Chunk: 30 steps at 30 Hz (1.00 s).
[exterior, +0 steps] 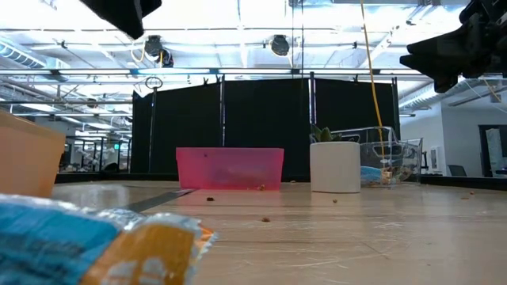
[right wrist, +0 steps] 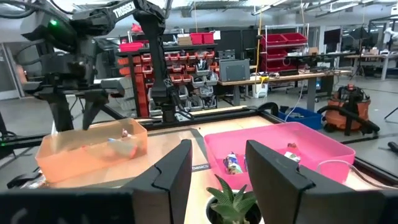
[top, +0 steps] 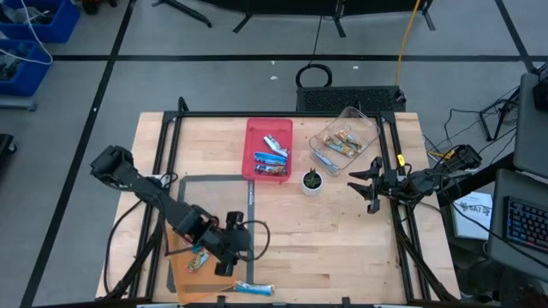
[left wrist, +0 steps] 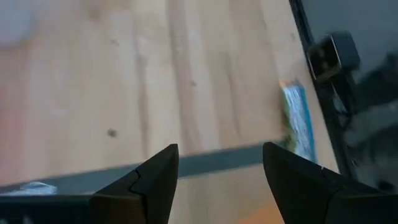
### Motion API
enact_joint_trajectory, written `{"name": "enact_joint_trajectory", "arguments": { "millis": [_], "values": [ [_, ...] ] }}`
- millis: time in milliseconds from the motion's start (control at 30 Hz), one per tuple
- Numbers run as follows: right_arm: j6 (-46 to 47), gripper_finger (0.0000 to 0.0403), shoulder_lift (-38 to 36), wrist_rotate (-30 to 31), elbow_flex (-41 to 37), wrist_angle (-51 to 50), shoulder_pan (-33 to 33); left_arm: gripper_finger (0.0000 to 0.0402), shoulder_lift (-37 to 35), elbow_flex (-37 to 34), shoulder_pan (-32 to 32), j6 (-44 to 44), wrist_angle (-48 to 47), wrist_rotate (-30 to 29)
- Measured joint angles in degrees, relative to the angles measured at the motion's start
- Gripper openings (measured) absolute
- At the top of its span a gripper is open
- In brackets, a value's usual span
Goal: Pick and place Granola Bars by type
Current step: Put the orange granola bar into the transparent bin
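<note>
You get bright, even light from ceiling lamps (exterior: 279, 44), which glare in the low view. There the near bar (exterior: 95, 241) fills the corner badly out of focus. Your left wrist view is smeared with motion blur. Shadows on the table (top: 342, 248) are soft.

On the wooden table (top: 342, 248), a pink tray (top: 269, 149) held several wrapped granola bars (top: 272, 157), and a clear container (top: 344, 140) beside it held tan ones. A small potted plant (top: 312, 182) stood just in front of them. The left gripper (top: 233, 255) hovered by an orange bin (top: 193, 267) near the front edge, above a blue bar (top: 255, 288). The right gripper (top: 366, 185) waited right of the plant.
</note>
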Motion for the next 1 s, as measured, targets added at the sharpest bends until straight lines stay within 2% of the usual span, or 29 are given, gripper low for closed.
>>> {"name": "enact_joint_trajectory", "arguments": {
  "millis": [167, 500, 667, 867, 1000],
  "values": [
    [0.0, 0.0142, 0.0, 0.0, 0.0, -0.2, 0.0, 0.0246, 2.1, 0.0, -1.4, -0.3, 0.5, 2.9],
    [0.0, 0.0142, 0.0, 0.1, 0.0, -1.8, 0.0, 0.0314, 5.0, 0.0, -2.7, -1.7, 5.9, 3.1],
    [0.0, 0.0142, 0.0, 0.1, 0.0, -2.0, 0.0, 0.0319, 7.2, 0.0, -4.3, -2.1, 8.8, 3.2],
    [0.0, 0.0142, 0.0, 0.1, 0.0, -2.2, 0.0, 0.0319, 9.1, 0.0, -5.8, -6.4, 11.1, 2.6],
    [0.0, 0.0142, 0.0, 0.1, 0.0, -3.1, 0.0, 0.0319, 10.7, 0.0, -7.6, -5.3, 13.6, 0.7]
  ]
}}
